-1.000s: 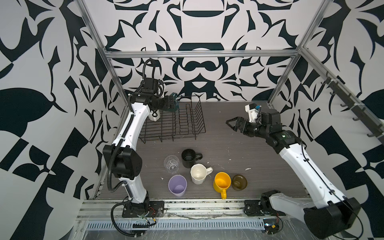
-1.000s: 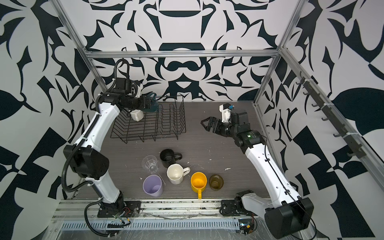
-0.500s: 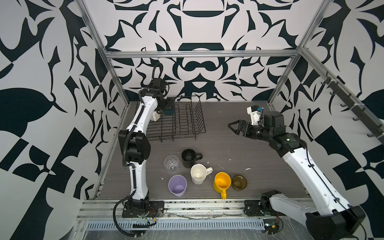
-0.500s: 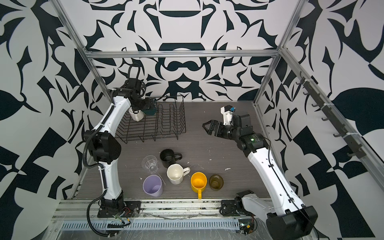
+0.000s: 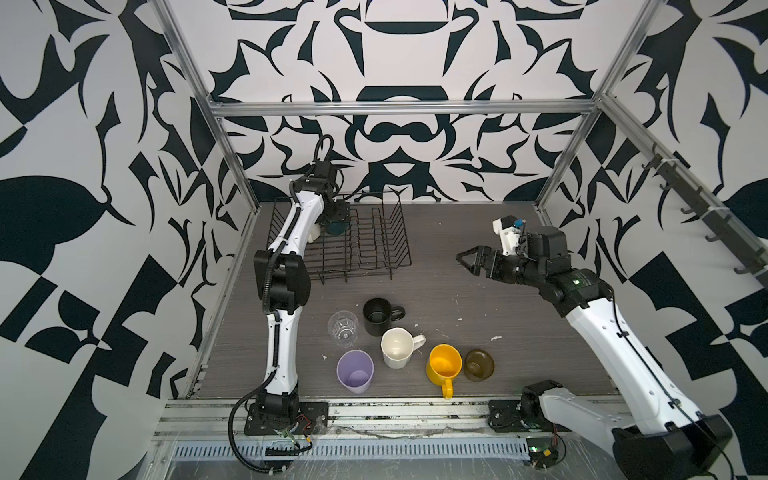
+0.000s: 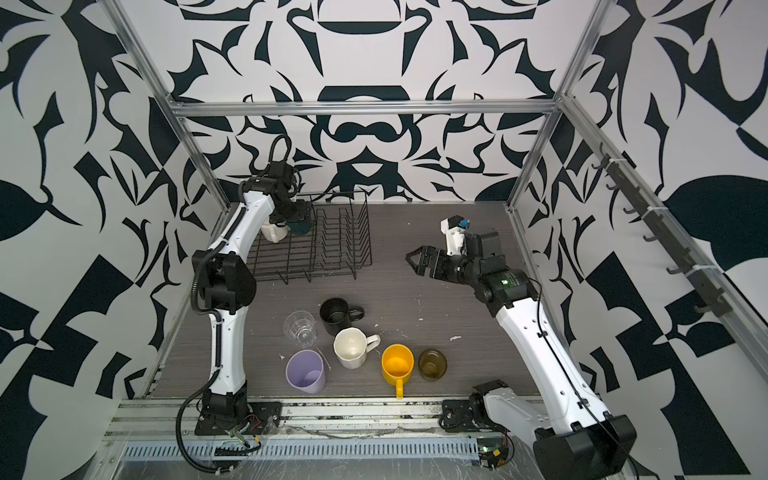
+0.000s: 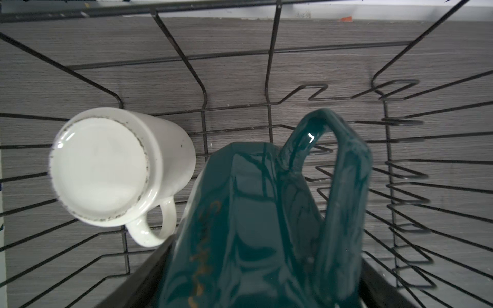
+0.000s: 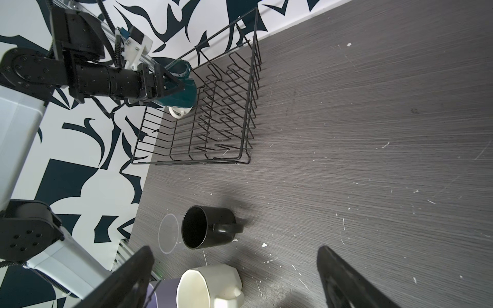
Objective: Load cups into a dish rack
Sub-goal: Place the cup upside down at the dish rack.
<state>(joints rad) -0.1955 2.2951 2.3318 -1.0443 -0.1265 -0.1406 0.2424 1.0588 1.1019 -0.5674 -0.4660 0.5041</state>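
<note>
My left gripper is shut on a teal mug, holding it low over the back left corner of the black wire dish rack. A white mug stands upside down in the rack right beside it. My right gripper hangs open and empty above the table, right of the rack. On the front of the table stand a black mug, a clear glass, a cream mug, a lilac tumbler, a yellow mug and an olive-brown glass.
Upright prongs fill the rack's right half. The left arm's elbow stands over the rack's front left corner. Metal frame posts and patterned walls close in the table on three sides.
The left arm has swung its elbow inward and lowered the teal mug into the rack's back left corner beside the white mug. The right gripper has drifted slightly right and down.
</note>
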